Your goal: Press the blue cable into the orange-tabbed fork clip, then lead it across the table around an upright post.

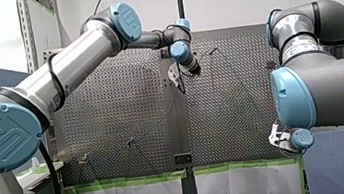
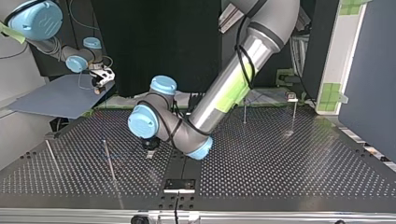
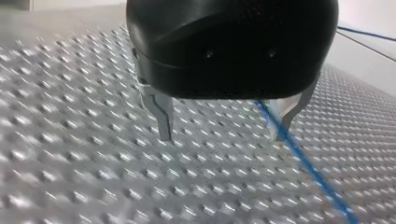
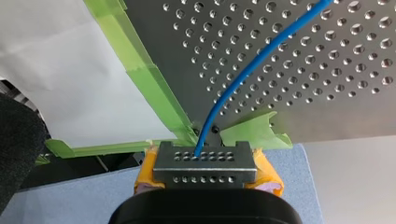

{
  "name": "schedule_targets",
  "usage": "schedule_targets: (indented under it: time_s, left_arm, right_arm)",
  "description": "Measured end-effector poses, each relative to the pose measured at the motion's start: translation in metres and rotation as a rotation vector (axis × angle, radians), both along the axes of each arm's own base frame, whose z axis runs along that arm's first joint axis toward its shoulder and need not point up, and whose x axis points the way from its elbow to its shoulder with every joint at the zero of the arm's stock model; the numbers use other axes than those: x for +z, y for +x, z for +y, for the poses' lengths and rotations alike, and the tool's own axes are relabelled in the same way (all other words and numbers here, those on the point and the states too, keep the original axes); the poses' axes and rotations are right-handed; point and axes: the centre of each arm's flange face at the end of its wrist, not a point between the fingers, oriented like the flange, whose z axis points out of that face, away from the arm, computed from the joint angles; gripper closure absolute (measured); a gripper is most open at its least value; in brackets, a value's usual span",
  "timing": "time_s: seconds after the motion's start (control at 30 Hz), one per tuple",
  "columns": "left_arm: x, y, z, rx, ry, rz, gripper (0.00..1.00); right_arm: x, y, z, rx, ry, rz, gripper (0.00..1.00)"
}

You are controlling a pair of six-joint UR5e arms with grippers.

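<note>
Over the perforated table [image 3: 70, 140], the blue cable [image 3: 299, 156] is running loose just inside one finger of my left gripper [image 3: 223, 136], whose metal fingers are standing spread, pinching nothing. My right gripper [image 4: 206, 179] is clamping the cable's metal block [image 4: 204, 163] beyond the table's taped corner. No cable is showing in the fork clip, so I judge both the clipping and the routing around a post [image 2: 108, 158] not yet done.

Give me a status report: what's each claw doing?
Left gripper open, low over the table, blue cable by one finger. Right gripper shut on metal block at cable's end. Nothing in the way that shows.
</note>
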Motion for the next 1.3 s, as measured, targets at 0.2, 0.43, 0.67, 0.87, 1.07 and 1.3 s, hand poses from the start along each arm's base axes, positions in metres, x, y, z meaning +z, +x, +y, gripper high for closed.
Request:
schedule_targets:
  time_s: [0.2, 0.43, 0.67, 0.87, 1.07, 1.3]
  left_arm:
    - [0.038, -0.014, 0.000, -0.041, -0.022, -0.039, 0.00]
    - [0.043, -0.054, -0.032, -0.164, 0.000, -0.030, 0.00]
    - [0.054, -0.076, -0.041, -0.215, 0.030, -0.029, 0.00]
    - [0.091, -0.087, -0.027, -0.185, 0.045, -0.065, 0.00]
    - [0.112, -0.104, -0.026, -0.179, 0.061, -0.091, 0.00]
    - [0.117, -0.125, -0.030, -0.164, 0.137, -0.101, 0.00]
  right_arm:
    - [0.000, -0.001, 0.000, 0.001, 0.004, 0.007, 1.00]
    - [0.000, -0.002, 0.002, 0.006, 0.015, 0.022, 1.00]
    - [0.002, -0.004, 0.002, 0.008, 0.019, 0.032, 1.00]
    - [0.006, -0.004, 0.000, 0.010, 0.014, 0.033, 1.00]
    - [0.012, -0.004, -0.002, 0.011, 0.006, 0.035, 1.00]
    - [0.013, -0.004, -0.003, 0.012, 0.003, 0.034, 1.00]
